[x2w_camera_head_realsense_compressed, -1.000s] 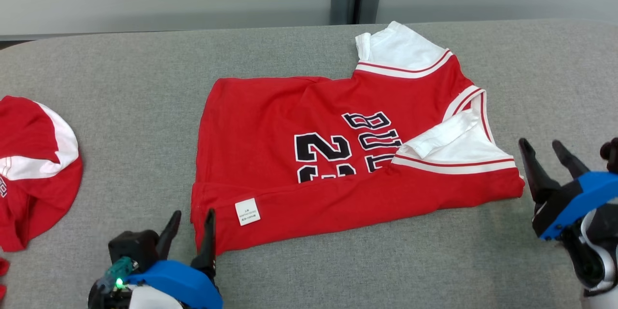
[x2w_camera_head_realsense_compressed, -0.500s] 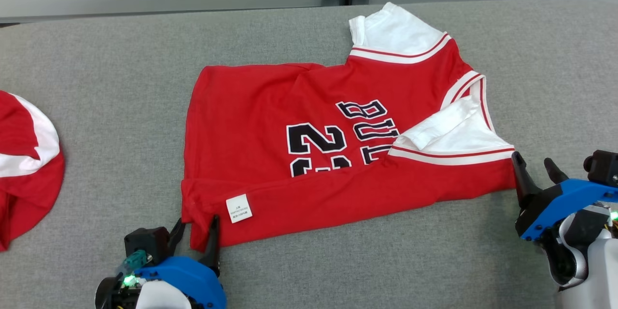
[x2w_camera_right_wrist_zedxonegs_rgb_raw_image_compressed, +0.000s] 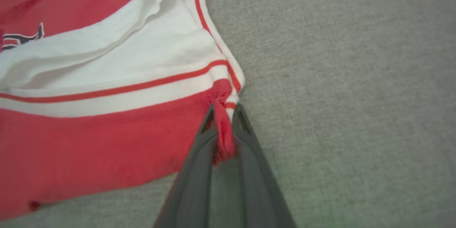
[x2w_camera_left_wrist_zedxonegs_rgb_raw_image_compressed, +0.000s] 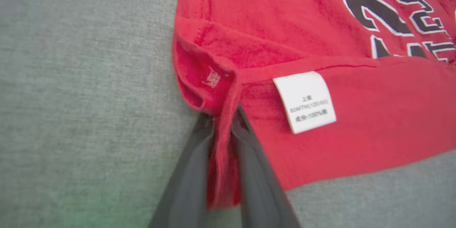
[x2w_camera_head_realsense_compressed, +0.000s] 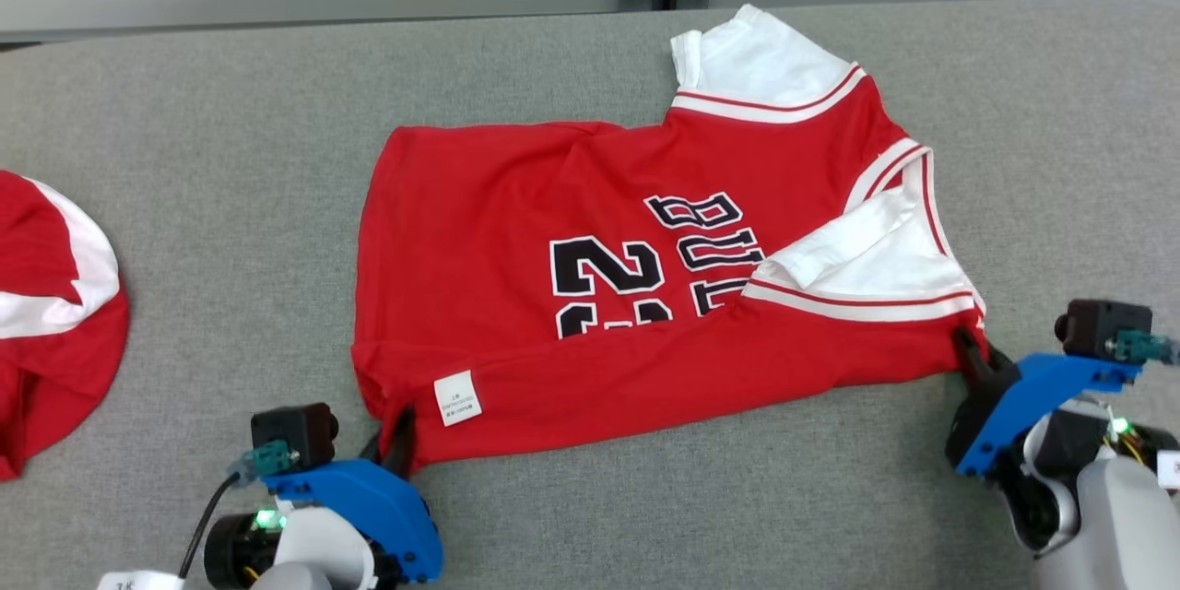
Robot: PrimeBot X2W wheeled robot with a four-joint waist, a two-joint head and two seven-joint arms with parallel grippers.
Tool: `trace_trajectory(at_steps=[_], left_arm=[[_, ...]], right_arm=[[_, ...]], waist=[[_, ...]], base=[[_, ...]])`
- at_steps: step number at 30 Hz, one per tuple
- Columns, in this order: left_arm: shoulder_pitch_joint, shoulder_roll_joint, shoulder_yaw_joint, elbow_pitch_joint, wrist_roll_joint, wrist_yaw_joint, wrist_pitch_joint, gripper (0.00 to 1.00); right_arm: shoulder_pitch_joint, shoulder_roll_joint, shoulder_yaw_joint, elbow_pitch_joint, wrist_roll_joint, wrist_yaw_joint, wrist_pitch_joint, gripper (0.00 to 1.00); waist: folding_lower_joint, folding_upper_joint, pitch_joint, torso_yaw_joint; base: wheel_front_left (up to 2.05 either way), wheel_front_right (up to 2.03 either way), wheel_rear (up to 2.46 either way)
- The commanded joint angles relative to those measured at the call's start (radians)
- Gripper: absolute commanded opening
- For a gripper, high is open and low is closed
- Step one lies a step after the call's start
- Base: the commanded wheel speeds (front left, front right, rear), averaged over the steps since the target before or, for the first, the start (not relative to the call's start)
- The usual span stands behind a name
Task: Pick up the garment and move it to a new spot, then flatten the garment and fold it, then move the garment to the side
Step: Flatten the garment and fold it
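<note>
Red jersey (x2w_camera_head_realsense_compressed: 516, 230) with white sleeves and black lettering, lying part-folded on the grey felt-like tabletop (x2w_camera_head_realsense_compressed: 212, 166). You find it from the centre to right of centre in the head view, hem toward the frame's left and shoulders toward the right. Along its near edge a long strip is doubled over, and this strip bears a white care label (x2w_camera_head_realsense_compressed: 458, 398) at lower left. One white sleeve (x2w_camera_head_realsense_compressed: 761, 69) points to the top of the frame. The other sleeve (x2w_camera_head_realsense_compressed: 867, 263) lies folded onto the chest, covering part of the lettering.

At the lower left of the head view sits the left gripper (x2w_camera_head_realsense_compressed: 395, 429). Note in its wrist view that both dark fingers are pressed together on a pinch of the jersey's hem corner, just left of the label.

At the lower right sits the right gripper (x2w_camera_head_realsense_compressed: 970, 352). Its wrist view shows you the fingers clamped on a small tuft of red cloth at the jersey's corner, just below the striped sleeve band.

Apart from the two pinched corners, the jersey rests on the tabletop. A second red-and-white garment (x2w_camera_head_realsense_compressed: 51, 313) lies bunched at the frame's left edge, well apart from the jersey.
</note>
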Motion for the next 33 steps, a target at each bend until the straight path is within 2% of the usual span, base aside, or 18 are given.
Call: trace_trajectory(at_steps=[1,8,15,16,17,18,22,26,30,33], left_arm=[[0.085,-0.022,-0.027,0.052,-0.023,-0.001,0.059,0.00],[0.146,0.023,0.025,-0.080,-0.055,0.040,0.058,0.00],[0.256,0.056,0.032,-0.218,-0.080,0.085,0.119,0.00],[0.267,0.056,0.035,-0.237,-0.085,0.092,0.123,0.00],[0.277,0.056,0.034,-0.252,-0.089,0.095,0.131,0.40],[0.283,0.059,0.031,-0.264,-0.089,0.100,0.137,1.00],[0.279,0.072,0.034,-0.296,-0.082,0.110,0.144,1.00],[0.225,0.093,0.057,-0.348,-0.084,0.098,0.146,1.00],[0.112,0.160,0.077,-0.398,-0.070,0.077,0.210,1.00],[-0.010,0.223,0.092,-0.392,-0.068,0.053,0.295,1.00]], right_arm=[[0.050,0.005,-0.006,-0.013,0.006,0.000,-0.007,0.00],[0.197,0.005,-0.019,-0.209,0.054,0.000,0.007,0.00],[0.323,0.005,-0.024,-0.345,0.104,0.000,0.057,0.00],[0.333,0.004,-0.024,-0.352,0.113,0.000,0.058,0.13],[0.344,0.005,-0.025,-0.356,0.117,0.000,0.061,0.81],[0.351,0.004,-0.027,-0.360,0.121,0.000,0.063,1.00],[0.343,0.005,-0.024,-0.371,0.119,0.000,0.067,1.00],[0.286,0.005,-0.009,-0.424,0.094,0.000,0.086,1.00],[0.166,0.003,0.040,-0.489,0.055,0.000,0.154,1.00],[0.026,-0.023,0.106,-0.478,0.071,0.000,0.225,1.00]], waist=[[0.0000,0.0000,-0.019,-0.005],[0.0000,0.0000,-0.087,-0.020],[0.0000,0.0000,-0.112,-0.041],[0.0000,0.0000,-0.111,-0.042],[0.0000,0.0000,-0.109,-0.043],[0.0000,0.0000,-0.106,-0.042],[0.0000,0.0000,-0.096,-0.040],[0.0000,0.0000,-0.077,-0.044],[0.0000,0.0000,-0.043,-0.060],[0.0000,0.0000,-0.004,-0.079]], base=[[0.00,0.00,0.00],[0.00,0.00,0.00],[0.00,0.00,0.00],[0.00,0.00,0.00],[0.00,0.00,0.00],[0.00,0.00,0.00],[0.00,0.00,0.00],[0.00,0.00,0.00],[0.00,0.00,0.00],[0.00,0.00,0.00]])
